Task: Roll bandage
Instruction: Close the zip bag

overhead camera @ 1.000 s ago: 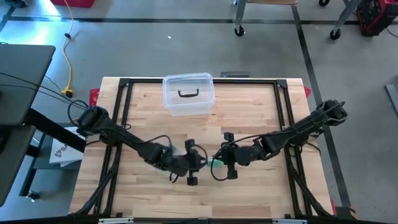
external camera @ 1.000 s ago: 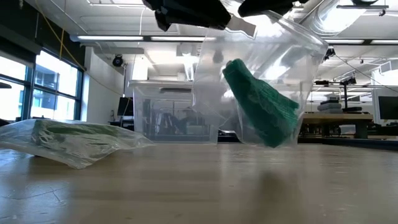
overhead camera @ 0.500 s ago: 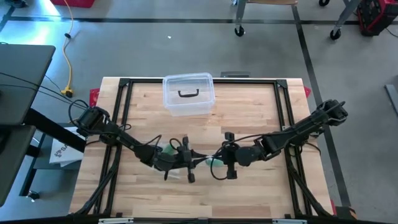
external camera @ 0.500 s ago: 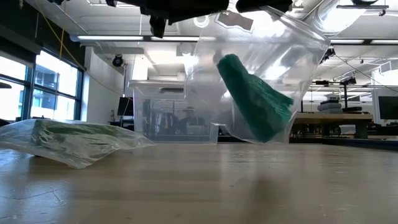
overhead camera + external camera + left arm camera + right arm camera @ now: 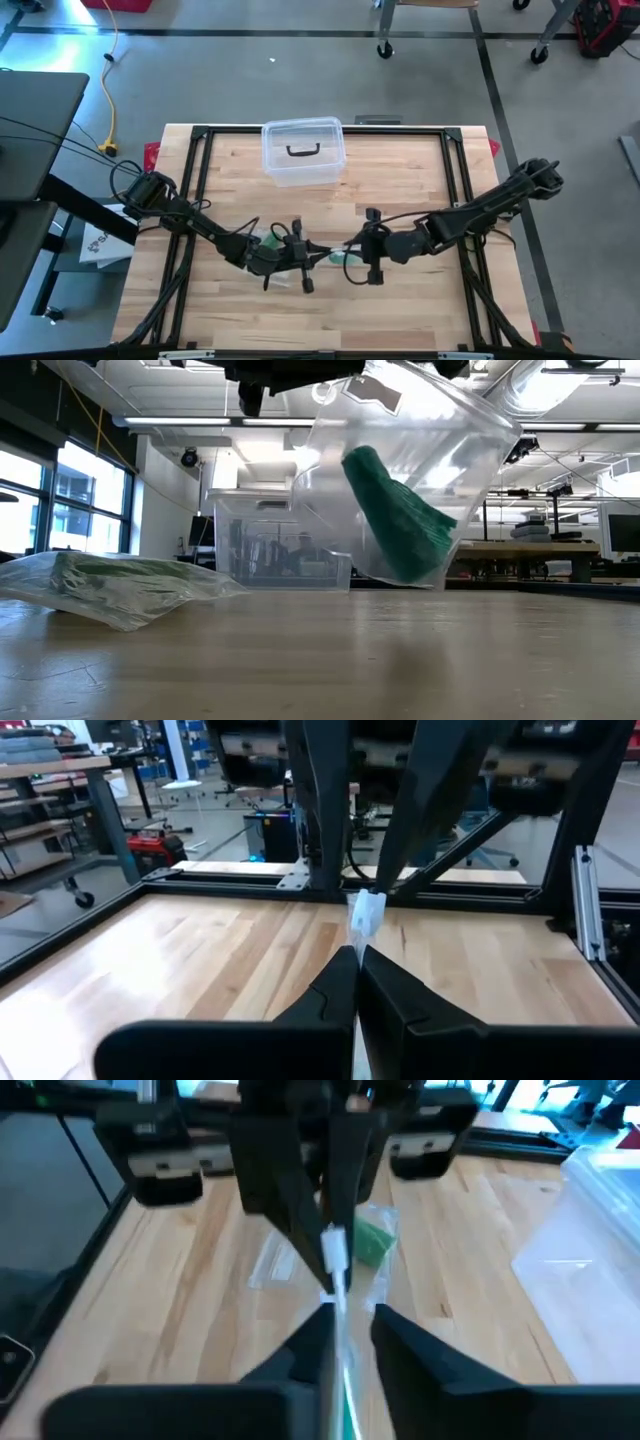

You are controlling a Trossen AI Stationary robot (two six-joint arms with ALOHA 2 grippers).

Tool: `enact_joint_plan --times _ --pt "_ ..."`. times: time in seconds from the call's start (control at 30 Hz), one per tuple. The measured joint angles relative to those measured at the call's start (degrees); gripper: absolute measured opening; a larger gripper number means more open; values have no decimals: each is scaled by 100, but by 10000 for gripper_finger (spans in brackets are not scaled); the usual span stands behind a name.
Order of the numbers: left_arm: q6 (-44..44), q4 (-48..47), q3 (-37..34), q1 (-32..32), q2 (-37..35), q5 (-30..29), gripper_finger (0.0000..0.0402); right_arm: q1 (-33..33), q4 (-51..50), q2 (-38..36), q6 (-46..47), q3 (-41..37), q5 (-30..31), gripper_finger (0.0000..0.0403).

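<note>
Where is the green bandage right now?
The bandage hangs inside a clear bag held above the table's front middle, between the left end effector and the right end effector.

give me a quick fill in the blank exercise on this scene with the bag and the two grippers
1. The clear plastic bag hanging above the table holds a rolled bandage whose colour is ____.
2. The left gripper is ____ on the top edge of the clear plastic bag.
3. The lidded clear container stands at the table's ____ edge in the high view.
4. The right gripper has its fingers slightly ____ around the bag's edge.

Missing words: green; shut; far; apart
</note>
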Motion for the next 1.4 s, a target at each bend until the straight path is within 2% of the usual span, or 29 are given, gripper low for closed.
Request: enact_joint_plan --times 0.1,0.17,0.37,0.73,0.97,1.17,1.4 --pt "-49 -12 0 4 0 0 0 0 193 -20 -4 0 -10 88" --pt "-98 -44 0 4 0 0 0 2 424 35 -73 0 -6 82" --pt "-219 -307 67 4 0 9 0 4 949 152 -370 0 -21 7" --pt "-227 -1595 720 13 6 35 0 -61 954 393 -109 2 -344 1" --pt "-321 -1793 814 12 15 79 0 -69 1263 600 -336 15 -282 1" --pt "-620 -1805 835 15 9 79 0 63 1358 364 -699 4 123 0" --pt "-1102 -1836 835 39 7 83 0 347 727 29 -540 2 583 0"
